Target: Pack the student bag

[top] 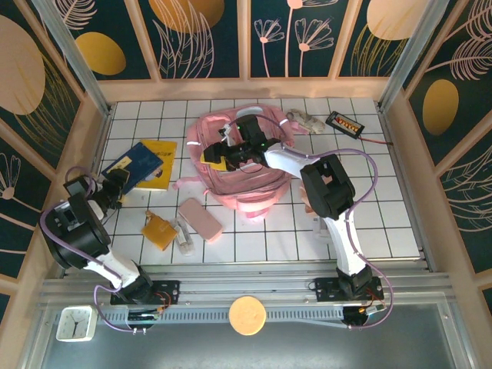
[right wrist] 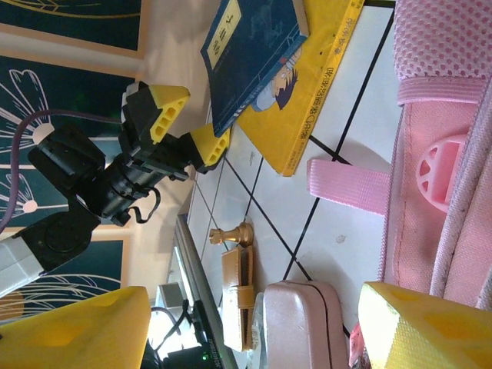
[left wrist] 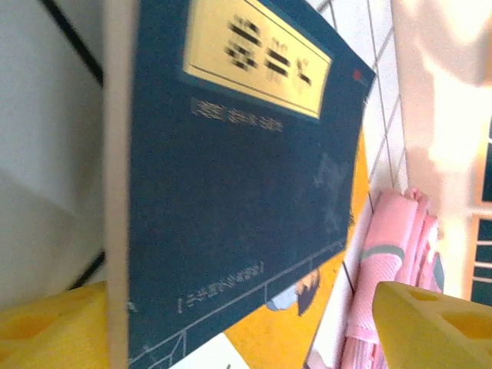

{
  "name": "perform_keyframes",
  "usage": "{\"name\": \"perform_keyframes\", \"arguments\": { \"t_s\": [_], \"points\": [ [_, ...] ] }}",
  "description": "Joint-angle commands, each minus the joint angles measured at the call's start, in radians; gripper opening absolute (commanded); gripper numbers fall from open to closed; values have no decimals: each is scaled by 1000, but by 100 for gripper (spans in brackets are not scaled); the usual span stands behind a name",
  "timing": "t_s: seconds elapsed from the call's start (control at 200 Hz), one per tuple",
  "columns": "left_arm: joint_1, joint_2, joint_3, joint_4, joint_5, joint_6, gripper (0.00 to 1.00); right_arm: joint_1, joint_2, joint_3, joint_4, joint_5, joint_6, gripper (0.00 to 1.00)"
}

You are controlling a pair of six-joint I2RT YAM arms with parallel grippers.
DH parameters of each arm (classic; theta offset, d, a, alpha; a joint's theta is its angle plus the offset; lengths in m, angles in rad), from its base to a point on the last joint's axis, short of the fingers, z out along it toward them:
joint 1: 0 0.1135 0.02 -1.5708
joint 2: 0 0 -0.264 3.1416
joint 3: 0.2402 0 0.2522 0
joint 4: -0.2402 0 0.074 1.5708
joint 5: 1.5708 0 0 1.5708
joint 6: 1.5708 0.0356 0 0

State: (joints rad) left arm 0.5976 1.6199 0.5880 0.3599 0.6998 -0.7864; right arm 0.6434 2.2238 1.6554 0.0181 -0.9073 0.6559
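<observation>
Lying near the middle of the table's [top: 369, 223] far edge, under the right gripper's [top: 219, 152] empty, parted jaws, the student bag [top: 231, 188] is seemingly awaiting most of its load, while the left gripper's [right wrist: 196, 123] jaws are straddling, unclamped, the blue book [top: 132, 163] by the left edge.

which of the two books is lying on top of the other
The dark blue book. It rests across the yellow book and hides part of its cover, so the yellow one is underneath.
</observation>
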Motion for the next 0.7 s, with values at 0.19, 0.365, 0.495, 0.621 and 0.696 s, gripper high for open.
{"name": "perform_keyframes", "arguments": {
  "t_s": [0.19,0.365,0.495,0.621,0.696],
  "points": [
    [-8,18,12,33,38,42,83,8,-42,-12,3,-1,-11,72],
    [-7,36,18,16,30,70,70,11,-41,-25,1,10,-4,72],
    [-8,50,18,50,46,37,33,17,-44,-14,-11,24,-10,72],
    [-7,20,24,17,47,42,0,22,-58,-17,-50,39,-34,72],
    [-7,-23,18,-1,61,43,0,21,-84,-40,-61,50,-44,72]
  ]
}}
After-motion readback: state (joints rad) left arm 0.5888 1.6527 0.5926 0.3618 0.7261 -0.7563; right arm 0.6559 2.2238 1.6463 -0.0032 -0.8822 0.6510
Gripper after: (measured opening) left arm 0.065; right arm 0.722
